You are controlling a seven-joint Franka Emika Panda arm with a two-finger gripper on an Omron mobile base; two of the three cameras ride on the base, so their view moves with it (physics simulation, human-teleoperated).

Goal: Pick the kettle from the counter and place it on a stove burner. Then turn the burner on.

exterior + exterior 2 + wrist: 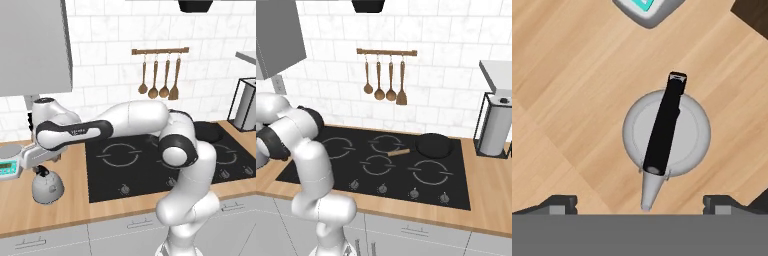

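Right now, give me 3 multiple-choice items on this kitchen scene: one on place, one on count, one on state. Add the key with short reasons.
1. Where is the kettle?
A. on the wooden counter, left of the cooktop
B. on a burner
C. in the pan

2. How many wooden utensils hang on the wall rail?
A. two
B. four
C. six

3. What state is the claw in?
A. shut on the kettle handle
B. open above the kettle
C. shut on the scale

Key: 1 A, the kettle sits on wood beside the scale. 2 B, four hang in a row. 3 B, the hand view shows both tips spread wide with the kettle untouched between them.
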